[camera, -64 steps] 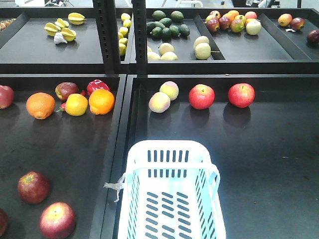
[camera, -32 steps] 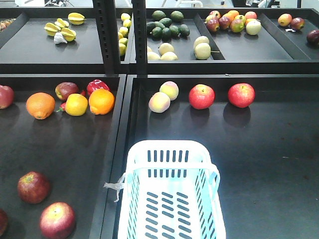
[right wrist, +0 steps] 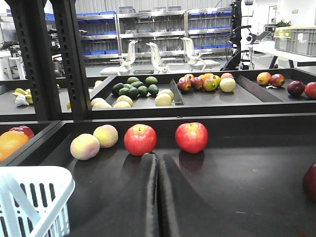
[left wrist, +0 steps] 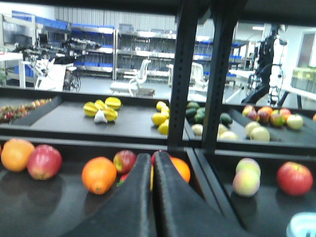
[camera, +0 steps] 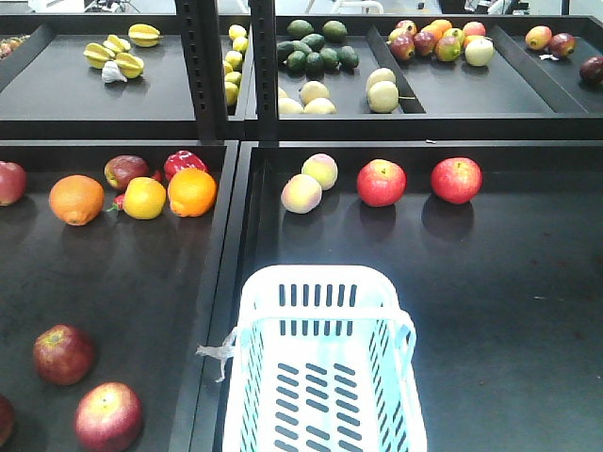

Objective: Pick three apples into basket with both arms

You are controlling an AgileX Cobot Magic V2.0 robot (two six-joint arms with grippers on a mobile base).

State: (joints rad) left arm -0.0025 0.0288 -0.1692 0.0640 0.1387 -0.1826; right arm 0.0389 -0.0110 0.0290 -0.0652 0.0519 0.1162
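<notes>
Three dark red apples (camera: 64, 354) are seen low on the left counter, one of them cut off by the picture's corner. None of them is shown in the left wrist view. So they are judged to lie back from the left gripper (left wrist: 151, 159) and to its left, not ahead of it, where other fruits are faced. This gripper is closed, its fingers pressed almost together, and nothing is held. The apples are round, so no side is better for a grab. The left arm is judged the nearer one. The basket (camera: 320, 367) is found low and to the right of that gripper, and low and to the left of the right gripper (right wrist: 158, 159). That gripper is closed as well, with nothing held. Two bright red apples (right wrist: 140, 139) are faced by it, well apart from it.
</notes>
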